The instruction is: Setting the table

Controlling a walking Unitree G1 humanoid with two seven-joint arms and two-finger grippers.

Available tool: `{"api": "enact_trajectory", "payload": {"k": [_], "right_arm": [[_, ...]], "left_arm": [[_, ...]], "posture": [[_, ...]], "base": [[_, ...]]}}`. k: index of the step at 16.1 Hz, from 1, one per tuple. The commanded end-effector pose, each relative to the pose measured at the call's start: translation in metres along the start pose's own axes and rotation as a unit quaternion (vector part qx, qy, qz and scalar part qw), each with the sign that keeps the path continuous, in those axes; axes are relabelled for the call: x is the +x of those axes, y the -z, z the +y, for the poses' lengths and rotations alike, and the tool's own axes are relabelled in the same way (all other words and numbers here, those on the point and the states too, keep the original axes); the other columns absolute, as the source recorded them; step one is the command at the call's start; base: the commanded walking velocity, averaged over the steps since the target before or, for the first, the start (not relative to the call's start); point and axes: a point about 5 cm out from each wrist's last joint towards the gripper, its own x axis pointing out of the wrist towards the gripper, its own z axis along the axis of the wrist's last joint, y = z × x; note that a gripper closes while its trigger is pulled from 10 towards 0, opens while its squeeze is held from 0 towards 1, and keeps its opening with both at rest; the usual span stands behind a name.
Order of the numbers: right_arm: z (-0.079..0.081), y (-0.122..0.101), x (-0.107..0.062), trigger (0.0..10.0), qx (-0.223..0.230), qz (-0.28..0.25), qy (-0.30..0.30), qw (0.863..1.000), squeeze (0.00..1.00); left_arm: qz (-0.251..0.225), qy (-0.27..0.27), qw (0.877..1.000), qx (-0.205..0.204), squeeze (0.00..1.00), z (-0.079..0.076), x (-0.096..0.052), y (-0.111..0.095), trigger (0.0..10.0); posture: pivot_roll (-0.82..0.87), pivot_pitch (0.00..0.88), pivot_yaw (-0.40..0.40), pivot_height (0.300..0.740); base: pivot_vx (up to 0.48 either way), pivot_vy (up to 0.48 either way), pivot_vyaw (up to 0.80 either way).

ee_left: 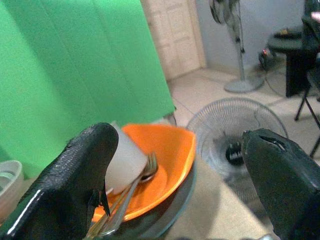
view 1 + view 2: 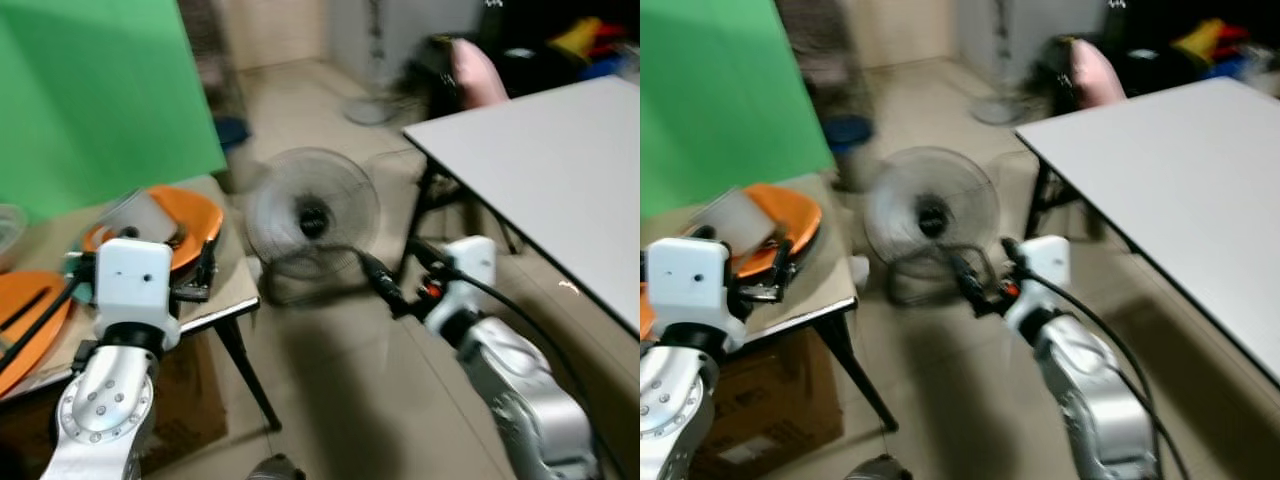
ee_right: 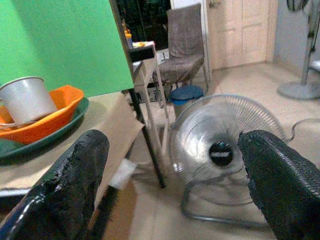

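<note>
An orange bowl [image 1: 172,152] rests on a dark plate [image 3: 50,141] on the small side table [image 2: 232,287] at my left. In the bowl are a white cup [image 1: 127,157], lying tilted, and metal cutlery [image 1: 134,186]. My left gripper [image 2: 195,275] hovers open just in front of the bowl, its fingers apart and holding nothing. A second orange plate [image 2: 28,322] with dark sticks lies at the far left. The right gripper [image 2: 395,262] is open in mid-air over the floor, pointing at a floor fan [image 2: 312,212]. A large white table [image 2: 560,160] stands bare at the right.
The floor fan sits between the side table and the white table. A green screen [image 2: 100,90] stands behind the side table and a cardboard box [image 2: 760,410] lies under it. A chair [image 3: 185,45], a blue bin [image 3: 184,94] and a pedestal fan [image 1: 235,45] stand farther back.
</note>
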Motion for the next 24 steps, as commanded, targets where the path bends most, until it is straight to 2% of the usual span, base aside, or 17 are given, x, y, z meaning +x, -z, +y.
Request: {"api": "enact_trajectory", "payload": {"k": [1,4,8,16,19,22,24], "right_arm": [[0.003,-0.015,0.000,10.0,-0.015,-0.025,-0.011,1.000,0.00],[0.001,-0.017,-0.002,10.0,0.001,-0.020,-0.002,1.000,0.00],[-0.011,-0.006,0.001,10.0,0.038,0.001,0.074,0.997,0.00],[0.000,-0.003,0.005,10.0,0.051,0.024,0.078,0.995,0.00],[0.002,-0.002,0.006,10.0,0.062,0.028,0.082,0.994,0.00],[0.006,-0.005,0.008,10.0,0.043,0.026,0.074,0.996,0.00],[0.008,-0.007,0.011,10.0,0.044,0.027,0.066,0.997,0.00]], "left_arm": [[0.002,0.001,1.000,-0.007,0.00,0.001,0.004,0.002,10.0],[0.015,-0.001,1.000,-0.007,0.00,0.003,-0.003,0.007,10.0],[0.034,-0.018,0.999,0.008,0.00,0.010,-0.010,0.014,10.0],[0.034,-0.011,0.999,0.023,0.00,0.015,-0.010,0.012,10.0],[0.027,-0.014,0.999,0.022,0.00,0.019,-0.007,0.008,10.0],[0.020,-0.019,0.999,0.019,0.00,0.020,-0.003,0.006,10.0],[0.022,-0.036,0.999,0.003,0.00,0.021,-0.002,0.004,10.0]], "posture": [[-0.04,0.000,0.098,0.740],[-0.04,0.000,0.084,0.740],[-0.01,0.007,0.054,0.740],[0.00,0.021,0.051,0.740],[0.00,0.024,0.050,0.740],[-0.01,0.027,0.051,0.740],[0.00,0.025,0.047,0.740]], "base": [[0.000,0.000,0.00],[0.000,0.422,0.00],[0.000,0.480,0.00],[0.000,0.480,0.00],[0.000,0.000,0.00],[0.000,-0.080,0.00],[0.000,0.000,0.00]]}}
